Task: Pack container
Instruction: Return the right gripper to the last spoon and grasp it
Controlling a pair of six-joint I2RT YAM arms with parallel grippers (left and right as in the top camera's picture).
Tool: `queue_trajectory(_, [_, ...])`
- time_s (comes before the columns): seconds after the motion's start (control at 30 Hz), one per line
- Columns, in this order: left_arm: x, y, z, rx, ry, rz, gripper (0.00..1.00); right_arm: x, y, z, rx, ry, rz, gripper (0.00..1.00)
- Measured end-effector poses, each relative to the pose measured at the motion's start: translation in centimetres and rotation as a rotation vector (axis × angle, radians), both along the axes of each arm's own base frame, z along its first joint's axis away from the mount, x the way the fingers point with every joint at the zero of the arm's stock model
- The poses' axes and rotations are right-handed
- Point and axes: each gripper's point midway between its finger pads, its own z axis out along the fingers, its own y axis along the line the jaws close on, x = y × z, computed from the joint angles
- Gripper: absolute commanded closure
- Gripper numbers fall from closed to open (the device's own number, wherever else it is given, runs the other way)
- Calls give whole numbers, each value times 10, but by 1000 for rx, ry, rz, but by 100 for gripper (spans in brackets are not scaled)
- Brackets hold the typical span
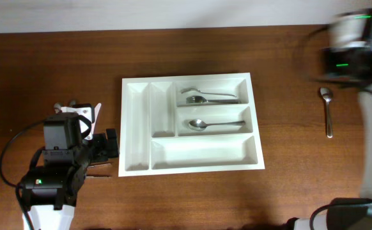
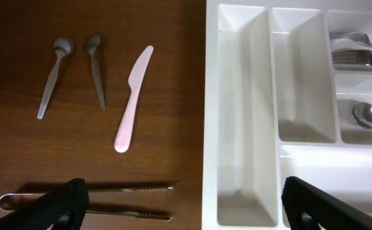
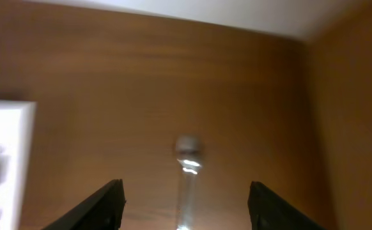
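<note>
The container (image 1: 137, 128) is a white cutlery tray in the middle of the table. Its top right compartment holds a fork and a spoon (image 1: 202, 97). Another spoon (image 1: 202, 124) lies in the compartment below. My left gripper (image 2: 183, 207) hangs open above the table at the tray's left edge (image 2: 240, 115), with nothing between its fingers. My right gripper (image 3: 186, 207) is open over a loose spoon (image 3: 187, 172), which lies on the wood right of the tray (image 3: 7, 147). That spoon (image 1: 327, 112) shows in the overhead view too, below the blurred right arm (image 1: 355, 45).
Left of the tray lie two small spoons (image 2: 55, 73) (image 2: 96, 67), a pink plastic knife (image 2: 131, 99) and metal tongs (image 2: 109, 198) under my left gripper. The two narrow compartments and the long bottom compartment (image 1: 205, 153) hold nothing.
</note>
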Motion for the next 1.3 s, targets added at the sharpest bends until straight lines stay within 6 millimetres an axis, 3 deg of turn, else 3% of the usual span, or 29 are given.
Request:
queue_trajectory(0.1, [0, 0, 0, 0, 0, 0, 1, -16, -38, -6, 35, 11, -128, 23])
queue_trajectory(0.23, [0, 0, 0, 0, 0, 0, 1, -11, -68, -60, 93, 127, -194, 19])
queue_trajectory(0.27, [0, 0, 0, 0, 0, 0, 1, -8, -71, -74, 106, 157, -195, 18])
queue_trajectory(0.33, [0, 0, 0, 0, -1, 0, 1, 2, -77, -128, 147, 265, -190, 18])
queue_trajectory(0.43, [0, -1, 0, -6, 0, -5, 1, 7, -79, -178, 185, 365, -188, 17])
queue_trajectory(0.63, [2, -3, 2, -12, -13, -9, 1, 9, -78, -240, 233, 474, -183, 18])
queue_trajectory(0.9, [9, -3, 8, -11, -48, -10, 1, 5, -72, -282, 283, 551, -167, 21])
queue_trajectory(1.3, [10, -3, 8, -11, -51, -10, 1, 6, -65, -296, 324, 555, -145, 28])
